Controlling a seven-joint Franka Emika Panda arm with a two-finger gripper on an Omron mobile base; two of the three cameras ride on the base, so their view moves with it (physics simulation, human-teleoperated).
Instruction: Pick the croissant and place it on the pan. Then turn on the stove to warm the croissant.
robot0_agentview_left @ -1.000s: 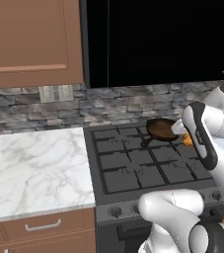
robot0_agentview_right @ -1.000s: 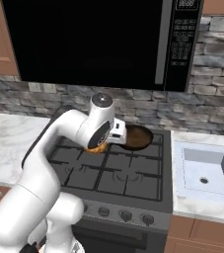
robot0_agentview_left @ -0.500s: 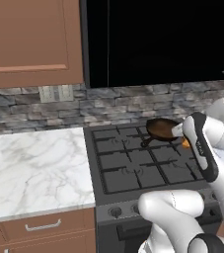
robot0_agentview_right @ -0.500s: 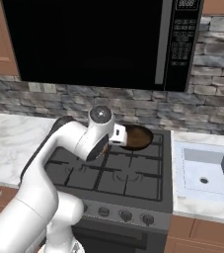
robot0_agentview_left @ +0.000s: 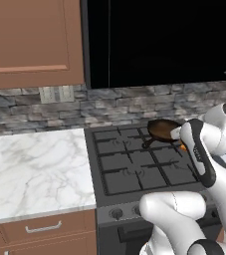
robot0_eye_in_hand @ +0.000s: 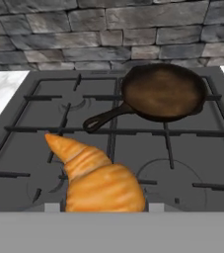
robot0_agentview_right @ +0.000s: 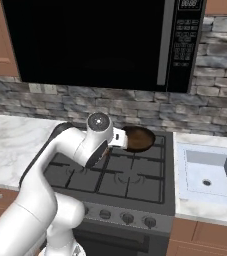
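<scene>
The claw (robot0_eye_in_hand: 104,210) is clamped on the croissant (robot0_eye_in_hand: 96,180), carrying it above the stove (robot0_eye_in_hand: 29,148). The empty pan (robot0_eye_in_hand: 163,91) sits ahead on a rear burner, ready to receive it.

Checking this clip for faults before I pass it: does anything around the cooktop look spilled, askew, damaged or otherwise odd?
Nothing stands out. The croissant is whole and held in the shut tool, above the stove. The pan sits level and empty on the grates at the back, handle pointing forward. No spill or damage shows on the stove or the marble counter.
</scene>
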